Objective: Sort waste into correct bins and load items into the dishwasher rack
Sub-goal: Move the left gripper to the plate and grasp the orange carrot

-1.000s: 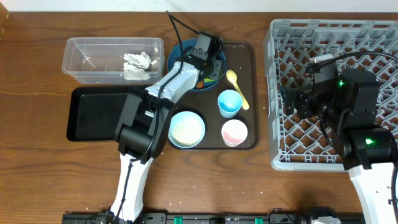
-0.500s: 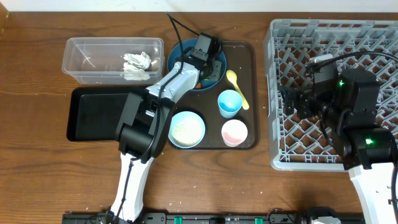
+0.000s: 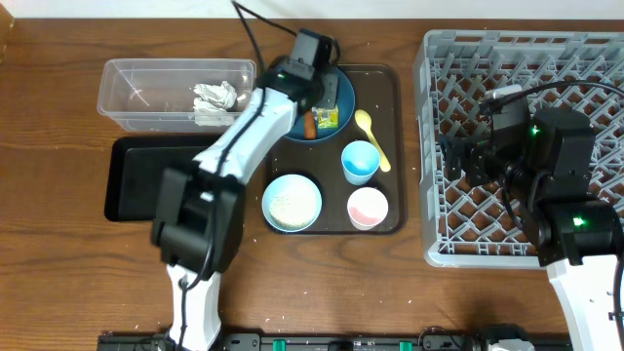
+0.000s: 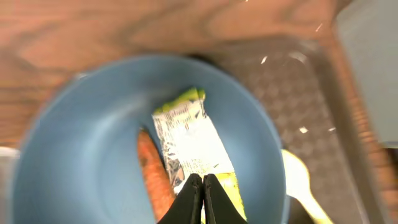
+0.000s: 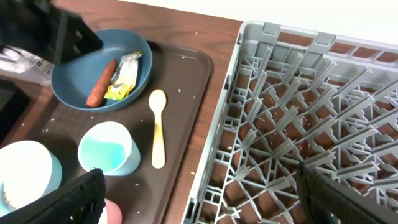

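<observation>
The overhead camera looks straight down on my whole worktop (image 3: 58, 273). My left wrist camera hangs close above the dark blue bowl (image 4: 81, 124), facing down into it. My right wrist camera sits over the edge of the rack (image 5: 221, 118), looking obliquely left across the brown tray (image 5: 180, 81). All three share that bowl.

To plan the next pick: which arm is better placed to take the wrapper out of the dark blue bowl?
Probably left. The left arm hangs over the dark blue bowl, jaws shut above the wrapper, with the clear tub beside it. The right arm sits over the rack.
</observation>
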Tool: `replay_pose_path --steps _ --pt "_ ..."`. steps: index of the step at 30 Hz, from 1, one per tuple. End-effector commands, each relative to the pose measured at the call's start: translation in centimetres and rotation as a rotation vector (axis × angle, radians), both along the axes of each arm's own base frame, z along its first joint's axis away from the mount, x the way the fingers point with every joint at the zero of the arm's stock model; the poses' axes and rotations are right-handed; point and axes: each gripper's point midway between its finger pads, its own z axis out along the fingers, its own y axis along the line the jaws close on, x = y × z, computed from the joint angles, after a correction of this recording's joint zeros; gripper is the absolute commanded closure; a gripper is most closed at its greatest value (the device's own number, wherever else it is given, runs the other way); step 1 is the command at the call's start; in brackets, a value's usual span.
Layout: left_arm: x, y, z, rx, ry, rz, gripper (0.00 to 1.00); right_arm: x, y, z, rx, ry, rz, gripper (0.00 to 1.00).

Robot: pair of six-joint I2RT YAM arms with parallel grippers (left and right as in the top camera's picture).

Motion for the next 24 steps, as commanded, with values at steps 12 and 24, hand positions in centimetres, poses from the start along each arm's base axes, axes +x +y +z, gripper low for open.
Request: replay_pose_path --steps 12,24 --pt "-1.9 3.2 -2.0 0.058 0.141 0.104 0.59 0.1 -0.1 0.9 0.006 -0.02 0.001 0.04" --pt "-2.7 3.5 -6.7 0.103 0.24 0.105 0.6 0.1 -0.1 0.9 0.006 -0.02 0.001 0.04"
